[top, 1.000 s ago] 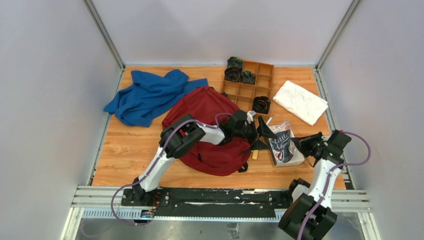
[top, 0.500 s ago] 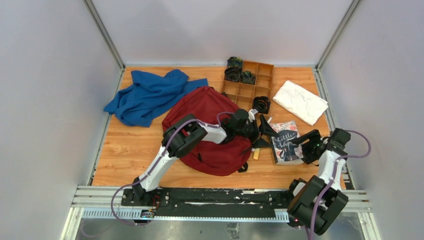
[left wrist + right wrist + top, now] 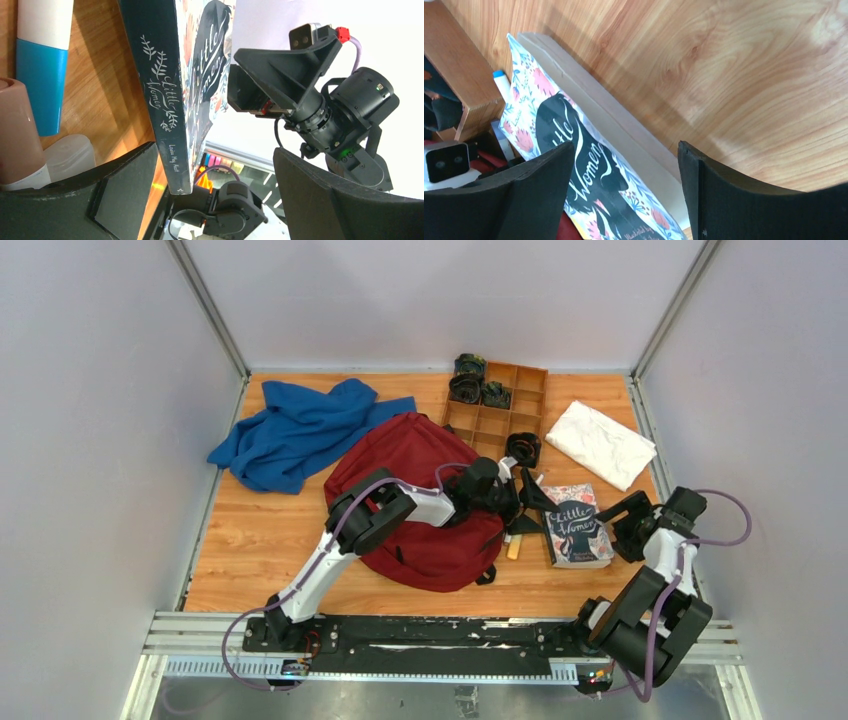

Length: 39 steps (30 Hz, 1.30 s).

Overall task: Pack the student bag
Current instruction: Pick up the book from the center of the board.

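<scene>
Near the middle of the table (image 3: 250, 540), the student bag (image 3: 410, 465) is lying flat, with the left arm stretching across its 3 o'clock half. At 10 o'clock of the bag, a blue garment (image 3: 295, 430) is lying crumpled, its near edge touching the bag. At 1 o'clock of the bag, a wooden organizer (image 3: 528, 400) is sitting with dark coiled items (image 3: 466, 388) filling its far-left compartments. A white cloth (image 3: 600, 443) is resting at 3 o'clock of the organizer.

A book (image 3: 577, 525) is lying face up at 3 o'clock of the bag. The left tool (image 3: 527, 508) is hanging just off the book's 9 o'clock side, its fingers spread wide and pinching nothing. Its wrist camera is looking along the book's dark spine. A white and blue marker (image 3: 42, 50) and a pinkish cylinder (image 3: 17, 135) are lying beside that spine.

The right tool (image 3: 622, 523) is sitting at 3 o'clock of the book, its fingers likewise parted and empty, facing the book's page edge. It is probably hovering just short of the pages, though the wrist view is not showing the gap clearly.
</scene>
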Motion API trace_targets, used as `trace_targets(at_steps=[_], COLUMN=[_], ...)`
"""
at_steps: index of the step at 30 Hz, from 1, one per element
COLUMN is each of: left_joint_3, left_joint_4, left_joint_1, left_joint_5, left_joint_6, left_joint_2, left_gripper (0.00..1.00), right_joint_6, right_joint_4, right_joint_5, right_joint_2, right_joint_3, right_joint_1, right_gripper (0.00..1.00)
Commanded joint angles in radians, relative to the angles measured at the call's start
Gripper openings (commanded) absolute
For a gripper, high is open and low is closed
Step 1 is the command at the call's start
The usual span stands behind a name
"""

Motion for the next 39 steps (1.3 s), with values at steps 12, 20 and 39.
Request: trace_targets(at_steps=[12, 20, 39], left_joint_3=[0.002, -0.001, 0.063], left_joint_4=[-0.029, -0.049, -0.131], left_joint_1=[-0.006, -0.007, -0.037], left_joint_5=[-0.010, -0.028, -0.050], left_joint_6=[0.028, 0.038, 0.087], left_joint_2=[0.018, 0.016, 0.036], left_gripper=[0.90, 0.91, 0.91], right_joint_6=[0.025, 0.046, 0.132], right_joint_4=[0.181, 0.264, 0.382], right_joint_5=[0.075, -0.111, -0.395], right_joint_2=[0.042, 0.197, 0.299], right_joint_3=[-0.043, -0.098, -0.191], right_joint_1=[-0.016, -0.018, -0.018], right_gripper=[0.85, 0.87, 0.75])
